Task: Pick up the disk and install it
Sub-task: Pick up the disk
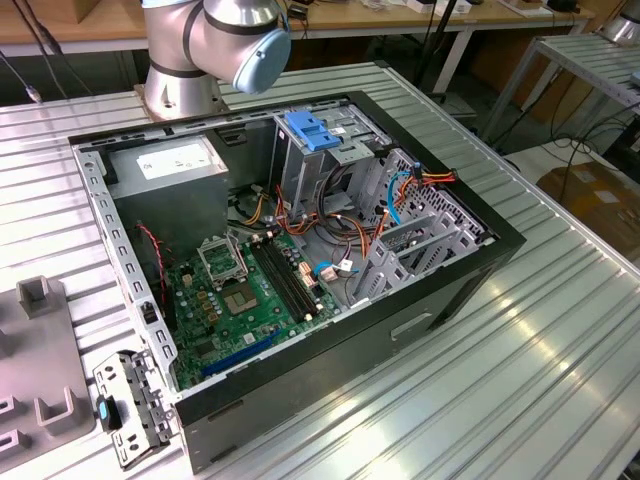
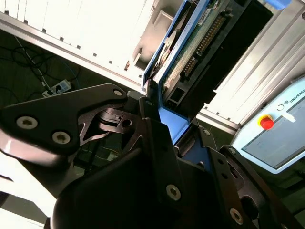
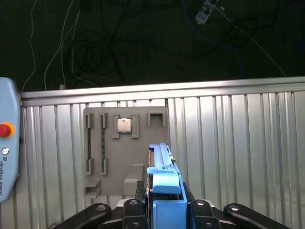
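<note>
Exterior view: ribbed aluminium table (image 1: 540, 340) carries an open computer case (image 1: 330, 375); wooden bench (image 1: 60, 25) behind.
Second wrist view: gripper (image 2: 167, 119) jaws clamped on the disk (image 2: 190, 52), edge-on, long axis running straight out from the gripper.
First wrist view: the disk is held over the table, with a grey fixture tray (image 3: 126, 157) beyond.

Exterior view looks down onto the computer case (image 1: 300, 250); both wrist views sit close behind the gripper (image 3: 167, 207), sharing the disk (image 3: 163, 164).
</note>
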Motion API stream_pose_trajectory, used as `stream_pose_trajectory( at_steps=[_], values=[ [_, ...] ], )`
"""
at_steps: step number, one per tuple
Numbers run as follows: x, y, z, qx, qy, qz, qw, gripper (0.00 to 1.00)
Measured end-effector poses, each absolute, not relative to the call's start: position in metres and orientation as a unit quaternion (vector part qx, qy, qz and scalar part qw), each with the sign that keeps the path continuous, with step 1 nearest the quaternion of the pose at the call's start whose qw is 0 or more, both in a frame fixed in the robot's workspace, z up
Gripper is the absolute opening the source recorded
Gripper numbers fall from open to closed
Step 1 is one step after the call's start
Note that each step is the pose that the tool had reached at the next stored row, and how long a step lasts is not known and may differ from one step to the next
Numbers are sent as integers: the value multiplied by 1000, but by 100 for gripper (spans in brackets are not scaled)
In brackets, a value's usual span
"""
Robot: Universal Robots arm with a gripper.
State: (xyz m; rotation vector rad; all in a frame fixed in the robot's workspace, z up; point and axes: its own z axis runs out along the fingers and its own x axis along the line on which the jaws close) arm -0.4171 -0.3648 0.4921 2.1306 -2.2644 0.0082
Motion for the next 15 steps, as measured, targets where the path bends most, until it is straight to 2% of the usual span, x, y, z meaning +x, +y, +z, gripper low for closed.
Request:
stream_pose_trajectory(
  at_steps=[15],
  values=[
    [-393, -365, 492, 685, -728, 5, 14, 37]
  ],
)
